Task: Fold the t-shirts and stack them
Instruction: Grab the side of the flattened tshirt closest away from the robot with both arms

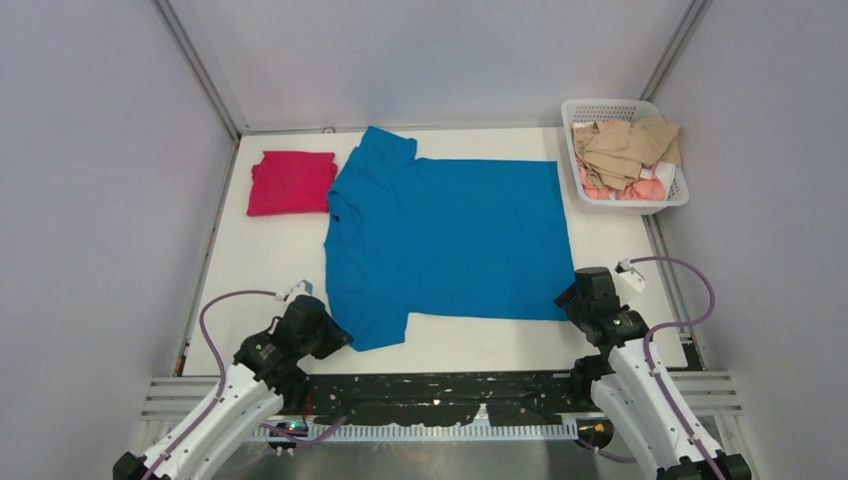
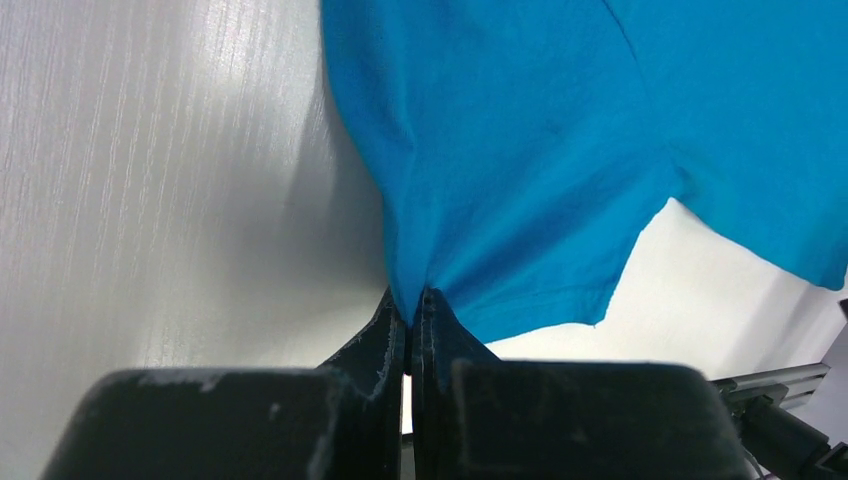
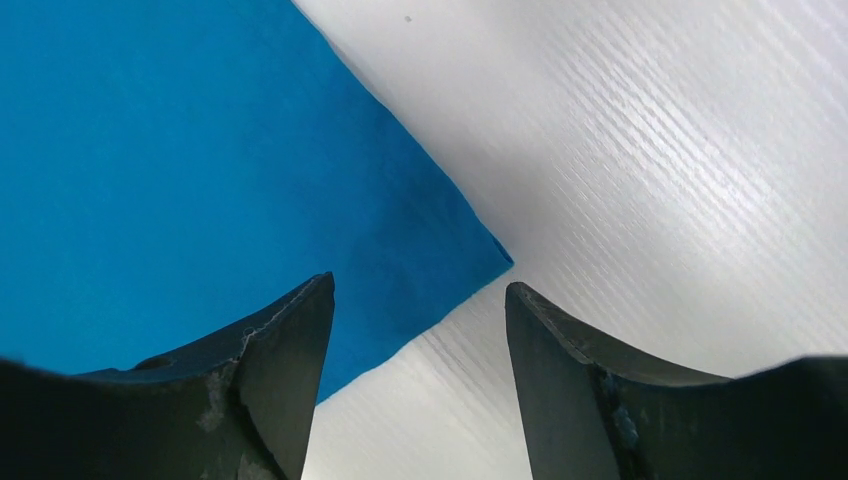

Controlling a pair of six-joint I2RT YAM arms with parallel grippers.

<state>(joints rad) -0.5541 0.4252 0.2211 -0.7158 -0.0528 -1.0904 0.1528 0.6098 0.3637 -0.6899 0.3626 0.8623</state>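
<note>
A bright blue t-shirt lies spread flat across the middle of the white table, collar to the left, hem to the right. A magenta-red t-shirt sits folded at the back left, beside the blue collar. My left gripper is shut on the edge of the blue shirt's near sleeve, and the cloth rises in a pinch between the jaws. Over the near right hem corner my right gripper stands open, one finger above the cloth and the other above bare table.
A white plastic basket at the back right holds tan and pink clothes. Grey walls close in the table on three sides. A black rail runs along the near edge between the arm bases.
</note>
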